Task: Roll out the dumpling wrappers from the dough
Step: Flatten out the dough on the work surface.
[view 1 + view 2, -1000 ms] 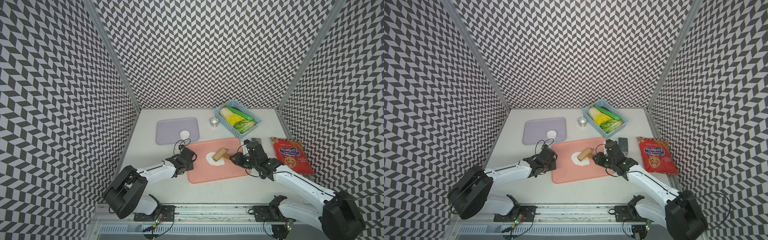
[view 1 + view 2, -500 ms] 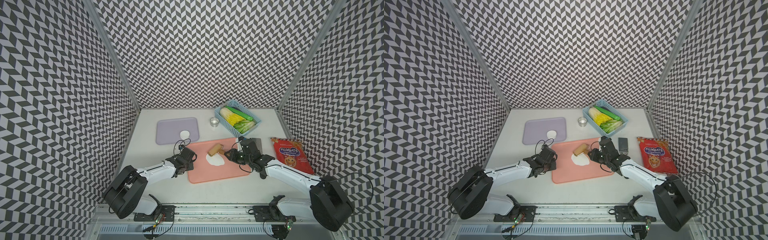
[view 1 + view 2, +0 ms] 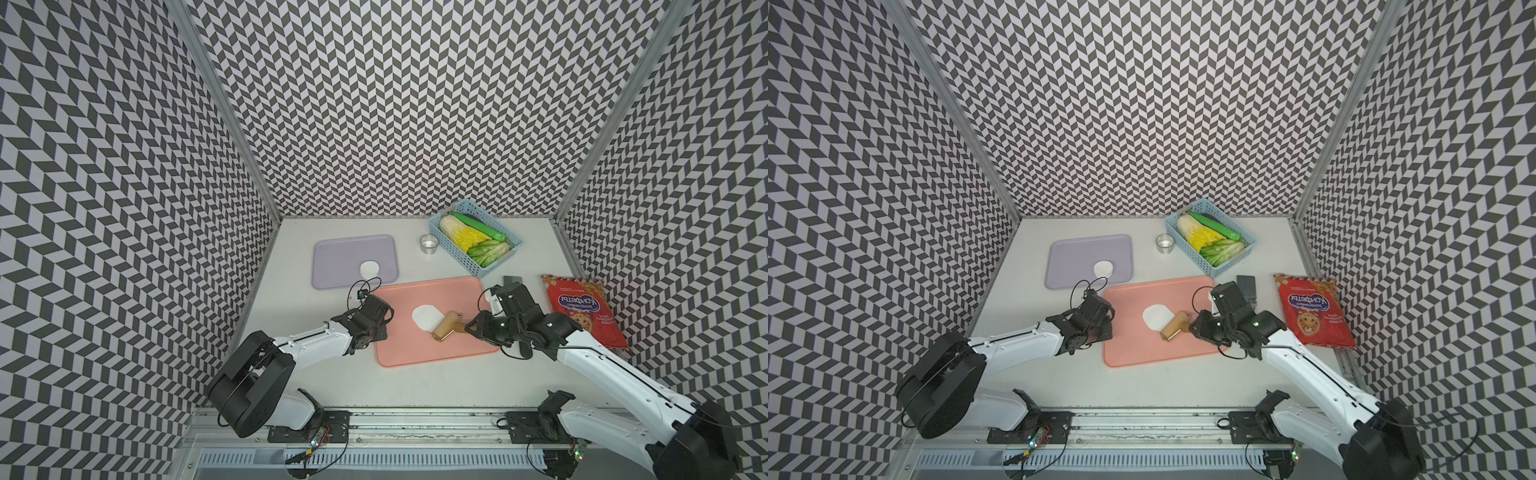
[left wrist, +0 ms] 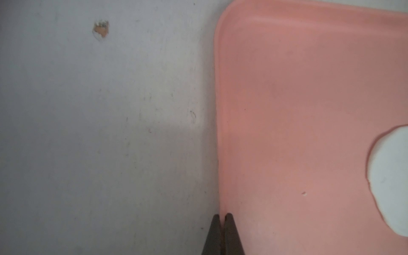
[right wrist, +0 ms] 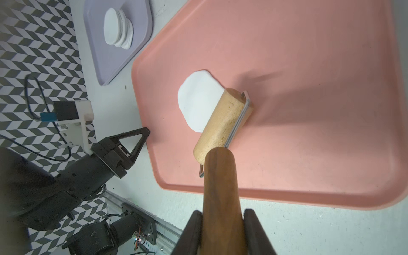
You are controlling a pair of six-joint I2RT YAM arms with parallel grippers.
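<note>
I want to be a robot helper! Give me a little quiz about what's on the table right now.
1. True or false: the roller sits on the purple tray.
2. What do the left fingers pinch? A) the dough B) the rim of the pink tray C) the wrappers
3. Fill in: the wrappers are stacked on the ____ tray.

Key
1. False. It sits on the pink tray, partly over the dough, with its handle between the right fingers.
2. B.
3. Purple.
</note>
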